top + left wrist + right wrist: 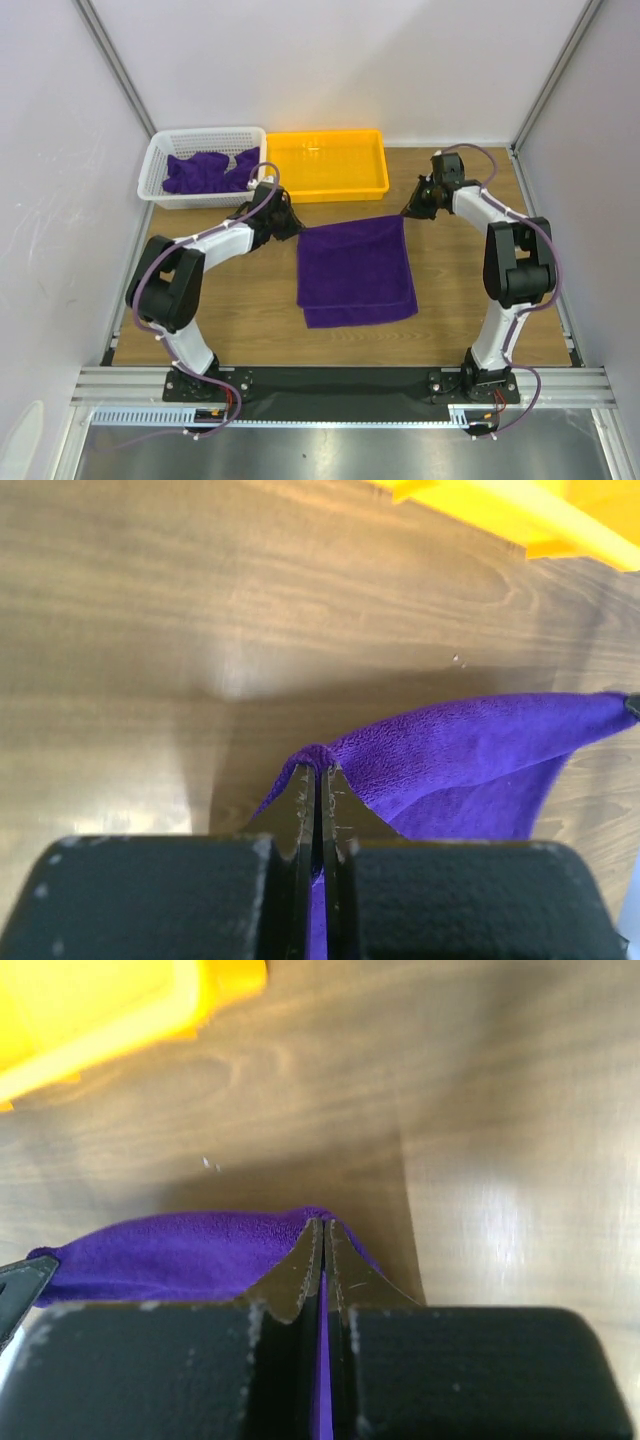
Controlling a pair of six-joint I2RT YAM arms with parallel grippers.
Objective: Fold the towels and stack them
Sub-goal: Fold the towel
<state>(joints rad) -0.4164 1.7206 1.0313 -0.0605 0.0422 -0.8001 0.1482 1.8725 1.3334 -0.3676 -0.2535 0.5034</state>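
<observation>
A deep purple towel (355,270) lies on the wooden table, its far edge lifted between both grippers. My left gripper (293,228) is shut on the towel's far left corner; the corner (318,756) bunches over the fingertips in the left wrist view. My right gripper (408,212) is shut on the far right corner, which shows pinched in the right wrist view (318,1216). The near end of the towel is doubled, with a lower layer showing at the near edge. More purple towels (205,172) lie crumpled in the white basket (160,160).
A yellow tray (375,160) stands at the back centre, right of the white basket; its corner shows in the left wrist view (560,520) and in the right wrist view (90,1020). Metal frame posts and white walls enclose the table.
</observation>
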